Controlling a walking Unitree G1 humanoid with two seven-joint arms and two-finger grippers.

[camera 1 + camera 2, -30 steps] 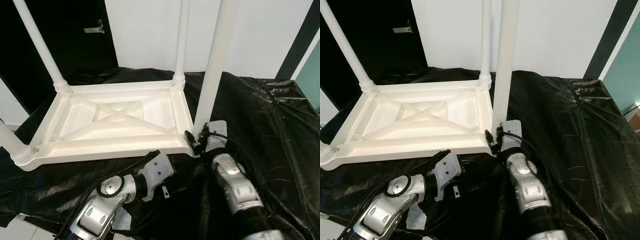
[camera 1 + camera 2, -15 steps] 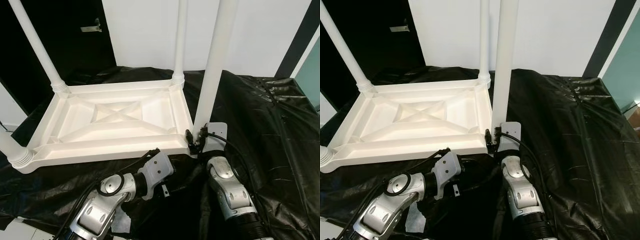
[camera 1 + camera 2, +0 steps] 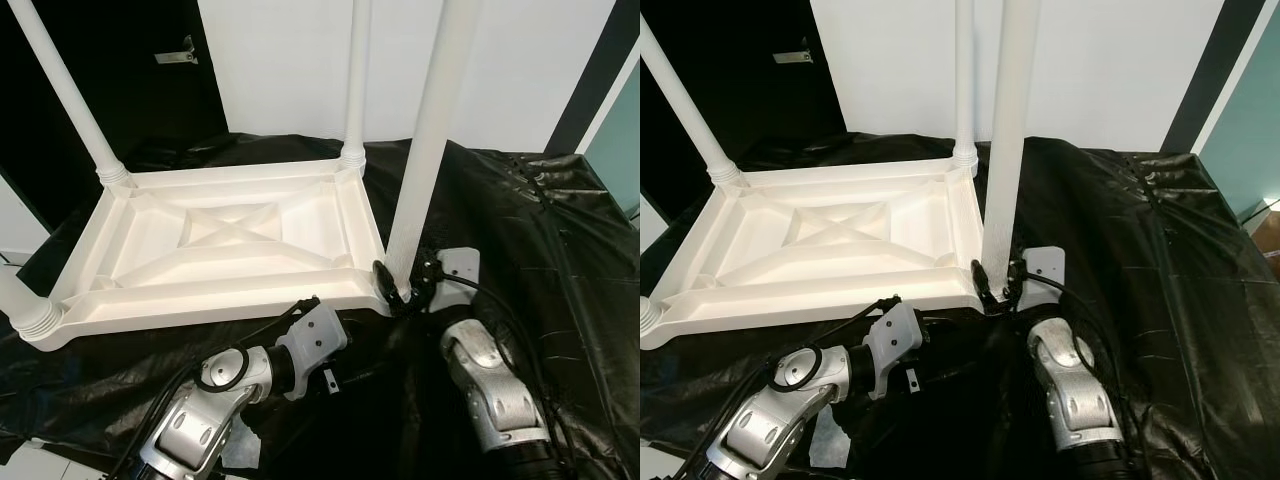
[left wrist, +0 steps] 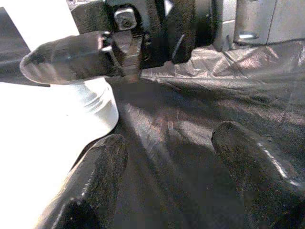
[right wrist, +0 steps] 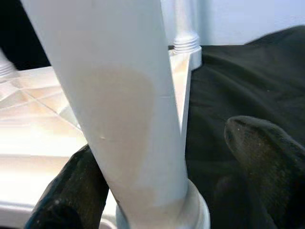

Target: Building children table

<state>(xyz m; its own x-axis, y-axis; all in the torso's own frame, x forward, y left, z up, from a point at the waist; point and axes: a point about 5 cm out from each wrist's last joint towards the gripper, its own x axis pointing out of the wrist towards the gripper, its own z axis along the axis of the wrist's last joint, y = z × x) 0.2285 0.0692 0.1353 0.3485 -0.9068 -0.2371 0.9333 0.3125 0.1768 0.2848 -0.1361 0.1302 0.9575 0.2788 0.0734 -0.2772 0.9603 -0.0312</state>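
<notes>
Right end effector (image 3: 400, 287) now farther right, seemingly open around table leg (image 3: 424, 150).

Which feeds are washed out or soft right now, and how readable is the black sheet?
Left wrist view: the tabletop is blown out to flat white, and the near fingers are soft. Right wrist view: the leg is close and slightly soft but evenly lit. Head views: sharp, with glare streaks on the black sheet and its folds readable.
</notes>
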